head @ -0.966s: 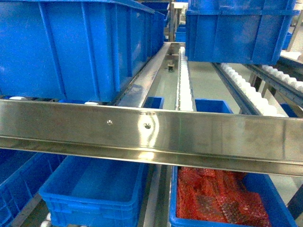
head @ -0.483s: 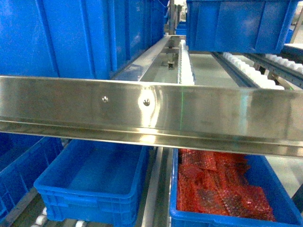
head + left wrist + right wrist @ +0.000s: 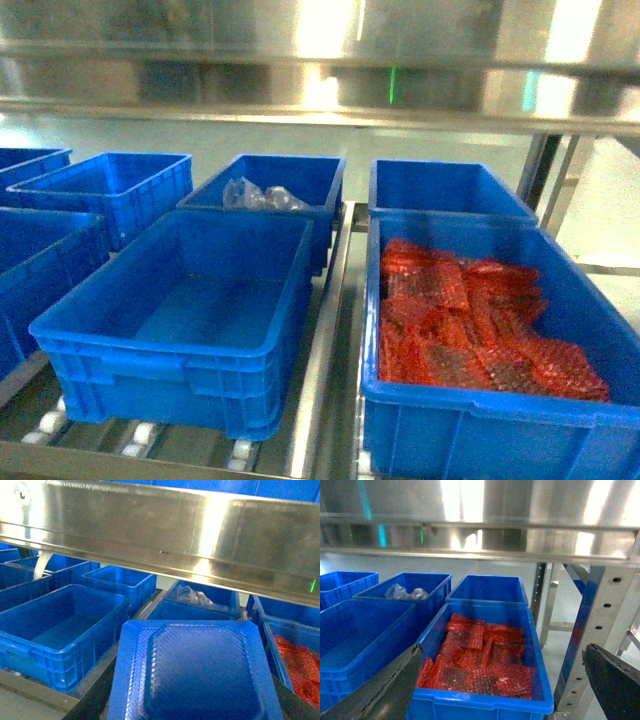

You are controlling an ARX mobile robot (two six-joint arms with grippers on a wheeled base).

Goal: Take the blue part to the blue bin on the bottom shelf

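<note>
Filling the left wrist view at 6 o'clock, blue part (image 3: 195, 672) sits in left gripper, fingers hidden, grip looks closed on it. Right gripper (image 3: 505, 680) spread wide, dark fingers (image 3: 615, 680) at frame edges. Bottom shelf (image 3: 320, 420) holds empty blue bin (image 3: 185, 320) at 8 o'clock, red-bag bin (image 3: 490, 340) at 4 o'clock, bin with clear bags (image 3: 265, 190) behind.

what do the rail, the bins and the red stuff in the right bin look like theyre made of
Rail: looks like stainless steel, brushed and shiny, with bright light glare on it.
Bins: probably moulded plastic, matte blue, with ribbed rims.
Red stuff: seems to be red bubble-wrap bags; a dimpled, glossy texture shows.
</note>
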